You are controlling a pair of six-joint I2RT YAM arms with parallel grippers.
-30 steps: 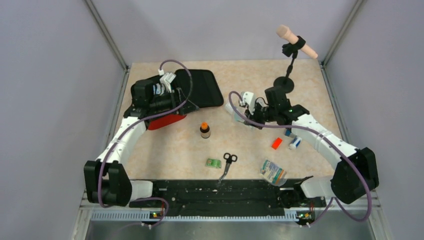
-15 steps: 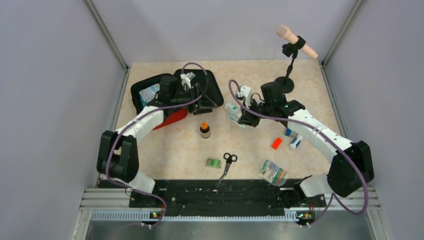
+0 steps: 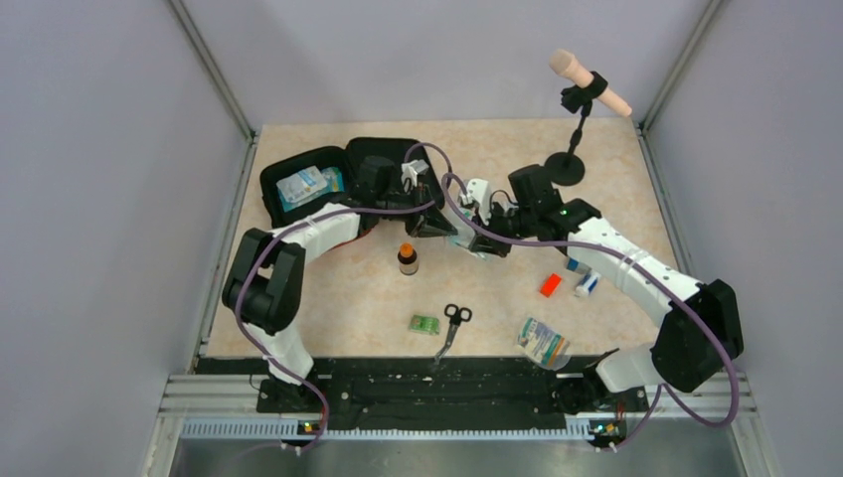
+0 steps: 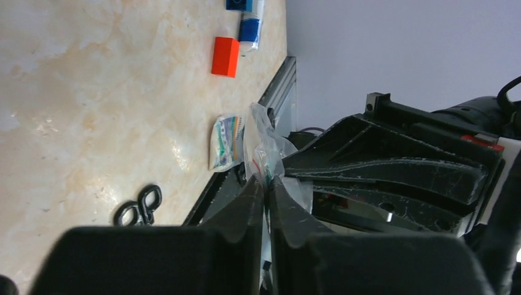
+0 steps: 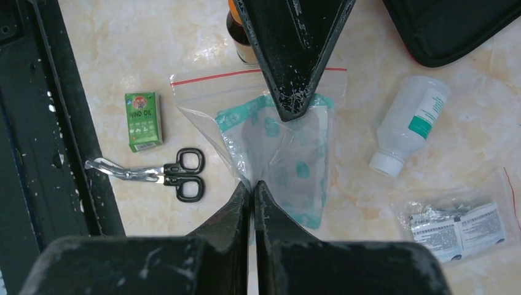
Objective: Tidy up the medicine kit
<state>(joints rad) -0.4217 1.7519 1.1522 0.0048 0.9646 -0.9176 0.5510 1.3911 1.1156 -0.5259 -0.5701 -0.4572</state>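
Pinching the clear zip bag (image 5: pixel 289 147) from both ends: left fingers (image 5: pixel 295 61) clamped at twelve o'clock, right fingers (image 5: pixel 230 215) clamped at six.

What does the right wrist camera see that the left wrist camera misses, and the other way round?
Only the right wrist: the green box, the white bottle and a corner of the medicine kit. Only the left wrist: the orange block and the blue-white tube. Both: the scissors and the clear bag, pinched by the left claw and the right claw.
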